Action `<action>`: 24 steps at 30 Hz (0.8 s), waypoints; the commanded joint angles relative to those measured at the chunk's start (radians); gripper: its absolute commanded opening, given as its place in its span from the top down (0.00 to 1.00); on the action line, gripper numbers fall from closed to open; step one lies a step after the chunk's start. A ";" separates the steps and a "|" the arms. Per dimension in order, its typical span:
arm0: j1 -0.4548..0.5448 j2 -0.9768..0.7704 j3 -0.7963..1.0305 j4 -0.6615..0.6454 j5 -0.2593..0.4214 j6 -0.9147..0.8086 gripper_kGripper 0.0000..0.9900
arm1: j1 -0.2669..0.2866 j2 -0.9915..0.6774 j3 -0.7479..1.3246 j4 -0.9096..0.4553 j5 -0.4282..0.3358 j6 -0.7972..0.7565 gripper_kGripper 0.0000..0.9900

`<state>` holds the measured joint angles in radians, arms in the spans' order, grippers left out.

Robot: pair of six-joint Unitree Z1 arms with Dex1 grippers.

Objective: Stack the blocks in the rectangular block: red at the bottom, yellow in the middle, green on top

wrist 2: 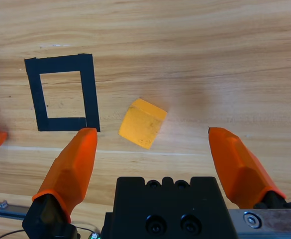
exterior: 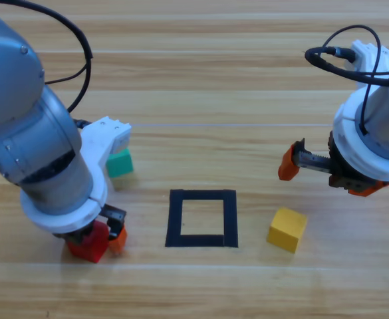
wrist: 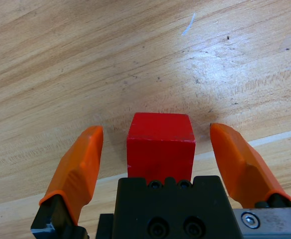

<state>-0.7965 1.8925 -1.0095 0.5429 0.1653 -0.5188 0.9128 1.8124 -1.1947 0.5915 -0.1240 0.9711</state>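
Left gripper is down at the table's near-left area with its 2 orange jaws spread wide on either side of the red cube. Gaps show between each jaw and the cube's sides in the left wrist view; neither jaw touches it. The red cube rests on the wooden table, well left of the black tape rectangle, and is partly covered by the left arm in the high view.

Right gripper hangs above the table on the right side, jaws wide apart and holding nothing. In its wrist view the yellow cube lies ahead of it, between the lines of the 2 jaws, turned at an angle to the tape. In the high view the yellow cube sits just right of the tape rectangle, apart from it.

Green cube rests on the table up-left of the rectangle, beside the left arm's wrist.

All 3 cubes are outside the rectangle.
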 commanded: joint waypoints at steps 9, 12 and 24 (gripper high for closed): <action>0.023 0.048 0.034 -0.029 -0.010 0.011 0.39 | 0.087 0.214 -0.210 0.220 -0.057 0.170 0.13; 0.025 0.047 0.037 -0.027 -0.010 0.013 0.60 | 0.089 0.242 -0.229 0.229 -0.049 0.210 0.13; 0.034 0.030 0.026 -0.057 -0.063 0.043 0.88 | 0.089 0.317 -0.241 0.231 -0.011 0.278 0.13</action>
<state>-0.7809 1.8991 -0.9956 0.4976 0.1335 -0.5015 0.9793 2.0246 -1.4328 0.8135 -0.1586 1.2416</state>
